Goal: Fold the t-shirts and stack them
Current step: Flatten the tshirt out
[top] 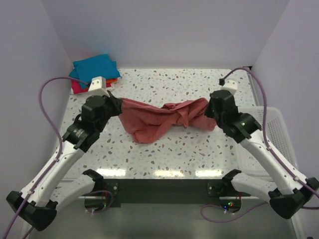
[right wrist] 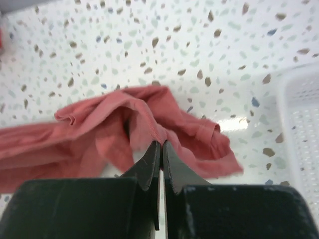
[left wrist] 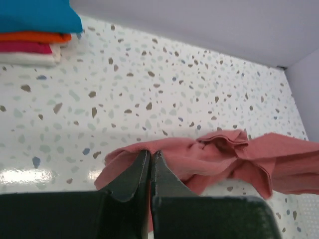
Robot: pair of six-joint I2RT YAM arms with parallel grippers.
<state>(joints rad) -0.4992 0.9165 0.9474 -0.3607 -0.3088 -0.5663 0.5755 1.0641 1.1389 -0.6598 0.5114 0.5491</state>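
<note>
**Salmon-pink t-shirt held at both ends between the two grippers**

The salmon-pink t-shirt [top: 159,119] is found near the middle of the speckled table [top: 164,84], drawn out sideways between the two arms. It is unfolded, and its middle is bunched and twisted. A loose fold hangs toward the near-left side; whether that fold rests on the table cannot be determined.

The left gripper [left wrist: 150,154] is clenched, its fingers pressed together on the shirt's left edge. The right gripper [right wrist: 162,145] is likewise clenched on a ridge of fabric at the shirt's right end. In both wrist views no gap is seen between the fingers.

A stack of folded shirts is noted in the far-left corner, well apart from the held shirt. The teal-blue t-shirt [left wrist: 35,15] lies on top, the orange t-shirt [left wrist: 35,36] beneath it, and the magenta-pink t-shirt [left wrist: 25,47] below that. A white layer is seen under them; its nature cannot be told.

The white mesh basket [top: 279,134] stands at the table's right edge, beside the right arm.
</note>
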